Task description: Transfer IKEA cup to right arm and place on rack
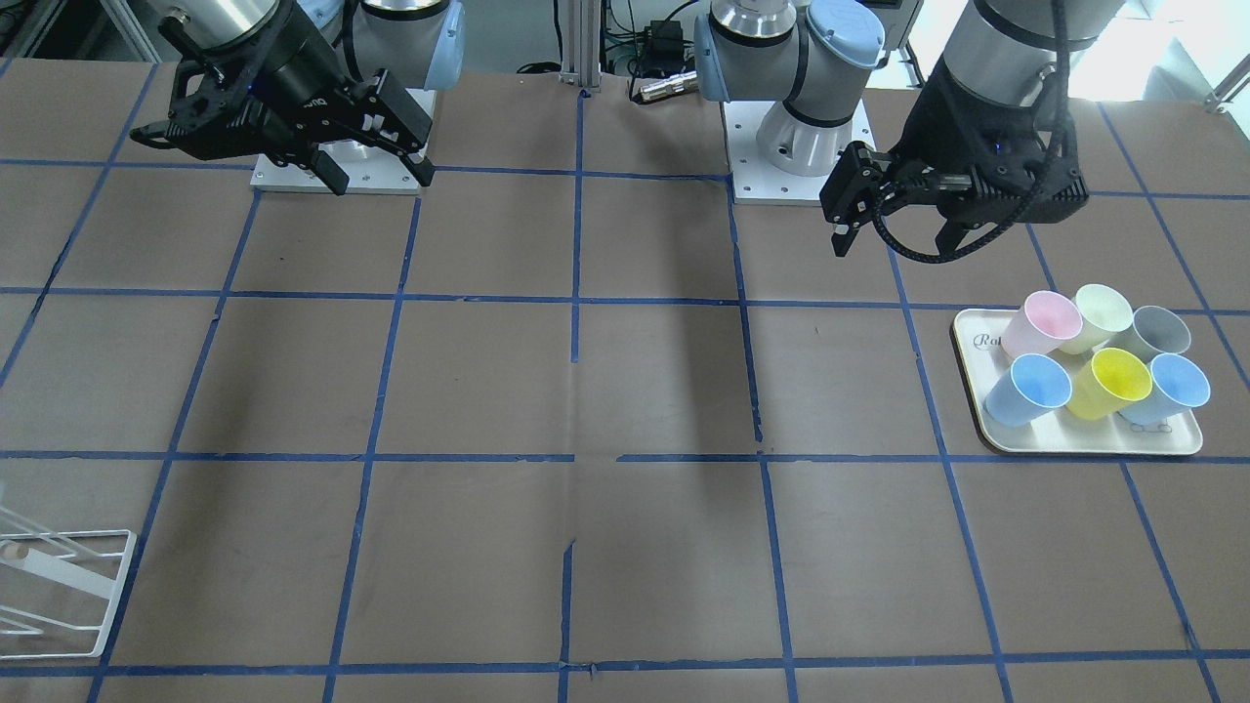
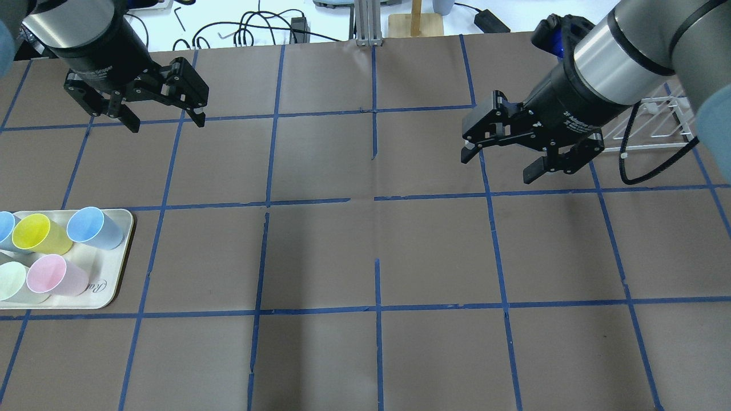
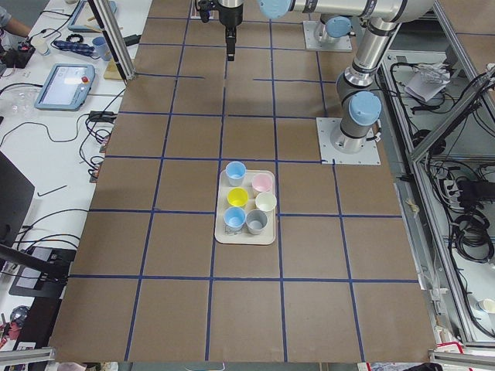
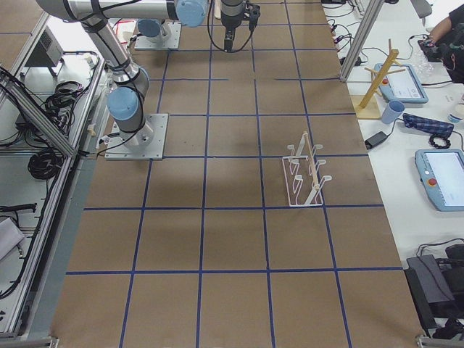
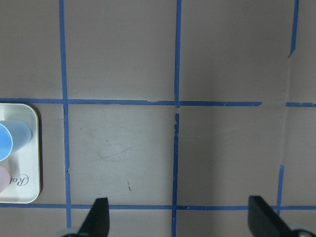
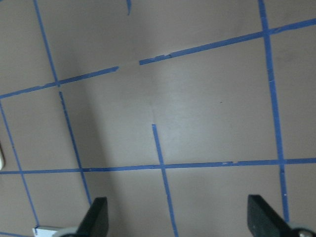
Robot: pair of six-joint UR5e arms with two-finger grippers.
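Left gripper (image 2: 167,117) hangs above the table (image 2: 365,257), jaws spread and empty; right gripper (image 2: 499,165) likewise. A blue cup (image 2: 94,227) stands on the tray (image 2: 114,285) at the near left. A second blue one (image 1: 1172,391) is cut off by the overhead edge. The rack (image 4: 304,174), far right, is half hidden overhead behind the right arm (image 2: 617,63).

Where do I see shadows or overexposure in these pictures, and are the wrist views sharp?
Exterior front-facing: a broad soft shadow runs down the table, and the top right corner is blown out white. Right wrist-mounted: a dim shadow band left of centre, the tape lines slightly soft. Left wrist-mounted: even light, the tray edge crisp.
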